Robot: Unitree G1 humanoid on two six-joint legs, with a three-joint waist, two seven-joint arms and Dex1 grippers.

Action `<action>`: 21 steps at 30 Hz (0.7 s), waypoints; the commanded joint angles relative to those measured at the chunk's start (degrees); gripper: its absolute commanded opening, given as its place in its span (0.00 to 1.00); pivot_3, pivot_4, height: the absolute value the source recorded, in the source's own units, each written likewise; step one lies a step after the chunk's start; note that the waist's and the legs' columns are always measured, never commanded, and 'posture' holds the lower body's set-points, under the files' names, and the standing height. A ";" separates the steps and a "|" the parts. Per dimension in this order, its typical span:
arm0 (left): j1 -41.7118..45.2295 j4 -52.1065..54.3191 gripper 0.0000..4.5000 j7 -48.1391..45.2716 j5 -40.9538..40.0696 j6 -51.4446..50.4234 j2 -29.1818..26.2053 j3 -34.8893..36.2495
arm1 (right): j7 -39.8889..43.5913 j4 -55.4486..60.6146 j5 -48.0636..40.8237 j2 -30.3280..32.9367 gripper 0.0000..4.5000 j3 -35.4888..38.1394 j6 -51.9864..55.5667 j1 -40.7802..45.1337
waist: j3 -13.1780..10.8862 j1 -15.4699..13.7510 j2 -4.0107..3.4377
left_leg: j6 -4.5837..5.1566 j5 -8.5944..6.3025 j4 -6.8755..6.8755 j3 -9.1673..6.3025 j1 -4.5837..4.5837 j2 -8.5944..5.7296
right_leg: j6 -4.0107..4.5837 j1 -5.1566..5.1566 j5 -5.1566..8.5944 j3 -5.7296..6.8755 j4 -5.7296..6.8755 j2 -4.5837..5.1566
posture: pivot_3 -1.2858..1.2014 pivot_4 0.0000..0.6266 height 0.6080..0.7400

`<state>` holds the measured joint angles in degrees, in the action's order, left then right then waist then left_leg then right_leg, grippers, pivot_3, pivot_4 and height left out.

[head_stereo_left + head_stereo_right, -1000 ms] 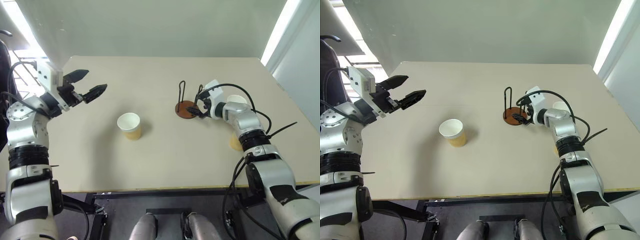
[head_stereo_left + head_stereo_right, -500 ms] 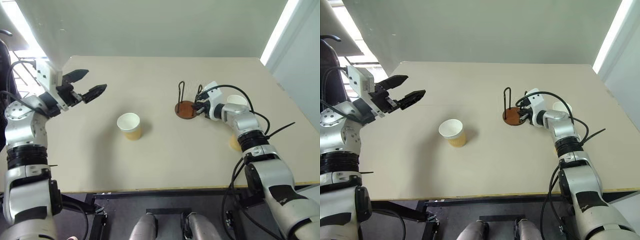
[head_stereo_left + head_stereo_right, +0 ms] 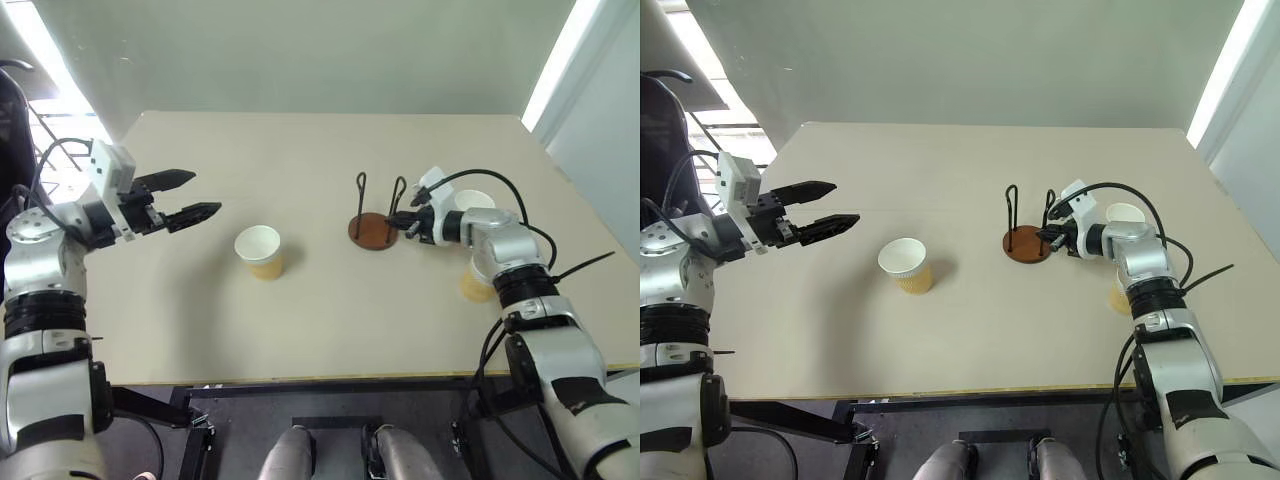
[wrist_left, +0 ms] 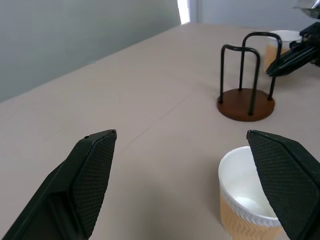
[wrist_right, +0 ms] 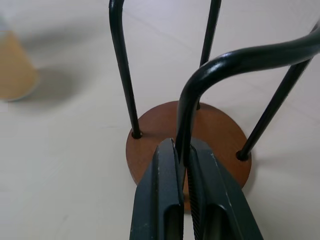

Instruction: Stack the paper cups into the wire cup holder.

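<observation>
A beige tabletop (image 3: 300,320) seen from above, with a robot arm reaching in from each side. Near the middle stands the wire cup holder (image 3: 374,229), a round reddish-brown base with two thin black wire loops rising upright; it is empty. The right gripper (image 5: 182,165) has its two black fingers pinched shut on the lower part of the nearer wire loop, so this arm has hold of the holder itself.

One paper cup (image 3: 259,251) stands upright, mouth up, on the tabletop to the left of the holder and well apart from it. The left gripper (image 3: 192,198) hovers level above the tabletop with its fingers spread wide and nothing between them. It points toward this cup, which lies just ahead of and below the fingers, so the left arm is clearly the nearer one to take it.

Two more paper cups (image 3: 474,285) sit behind and beside the right forearm, partly hidden by it.
</observation>
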<state>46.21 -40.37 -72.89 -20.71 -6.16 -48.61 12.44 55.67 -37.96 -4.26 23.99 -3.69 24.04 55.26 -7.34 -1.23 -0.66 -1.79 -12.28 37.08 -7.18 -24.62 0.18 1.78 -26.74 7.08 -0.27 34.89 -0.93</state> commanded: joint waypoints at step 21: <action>8.91 -7.44 1.00 -3.77 1.85 3.11 -0.18 -0.60 | 1.62 27.82 -5.10 4.30 0.01 -0.60 12.67 -9.93 | 0.00 0.07 0.01 | 0.11 0.10 0.04 0.02 -0.01 -0.01 | -0.06 0.00 -0.03 0.01 0.01 -0.01 | 0.52 0.24 1.00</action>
<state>53.30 -48.02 -76.29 -18.63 -3.91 -48.22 11.29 57.84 -13.75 -7.76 27.85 -5.13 36.34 44.71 -7.34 -1.16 -0.66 -1.67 -12.16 37.12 -7.17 -24.63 0.18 1.71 -26.73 7.05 -0.26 34.91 -0.94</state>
